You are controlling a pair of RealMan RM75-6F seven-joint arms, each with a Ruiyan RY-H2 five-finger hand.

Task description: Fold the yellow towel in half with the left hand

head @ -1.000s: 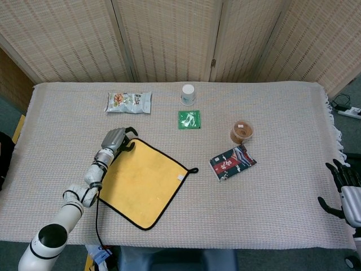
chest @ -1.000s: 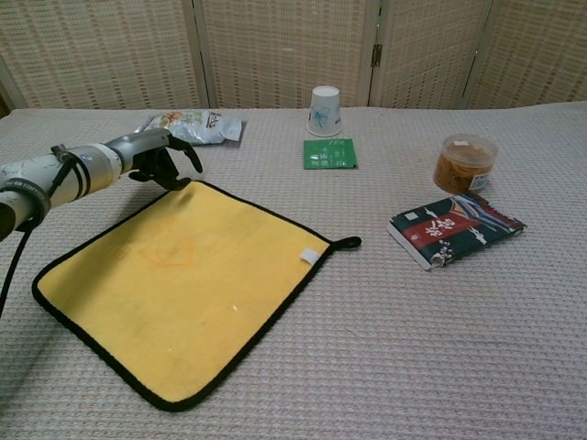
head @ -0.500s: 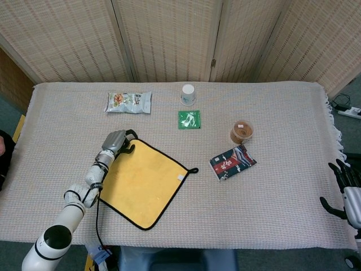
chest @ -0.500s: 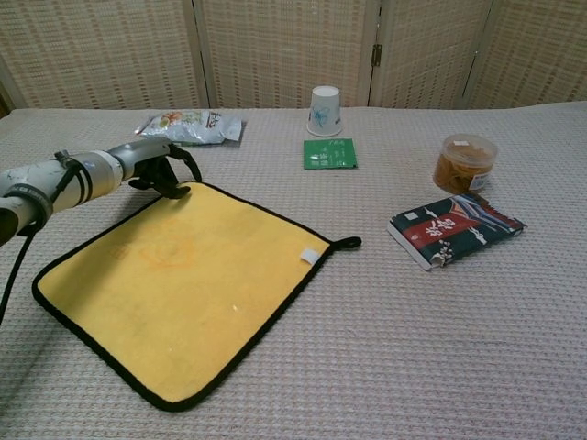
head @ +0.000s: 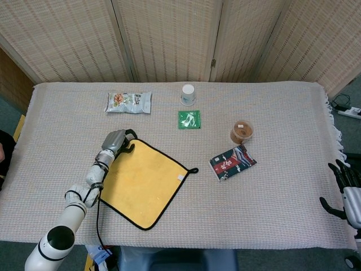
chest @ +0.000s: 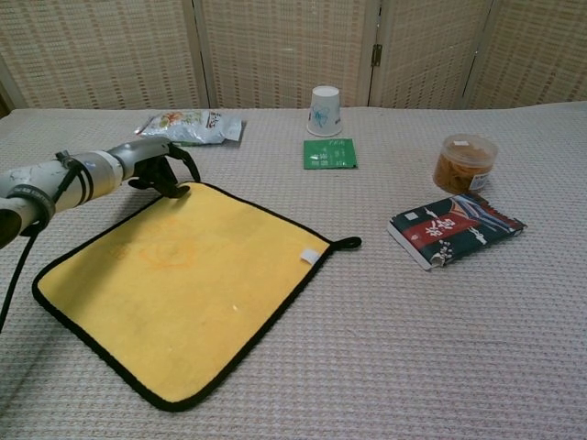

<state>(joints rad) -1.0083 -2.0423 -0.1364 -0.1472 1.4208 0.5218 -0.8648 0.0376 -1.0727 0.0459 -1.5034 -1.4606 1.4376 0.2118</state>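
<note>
Yellow towel (chest: pixel 179 289) with black trim lies flat, unfolded, diamond-wise, on the table's (head: pixel 282 197) near-left part. Left hand (chest: pixel 154 165) sits at its far corner, fingers curled down onto the edge; grip unclear. Right hand (head: pixel 345 189) off the table's edge, fingers spread, empty.

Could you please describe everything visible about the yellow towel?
The yellow towel is a square cloth with black edging, a small black loop at its right corner and a small white tag near that loop. It lies flat and unfolded, turned diamond-wise, on the woven tablecloth. The left hand rests at its far corner, fingers curled down onto the edge.
</note>
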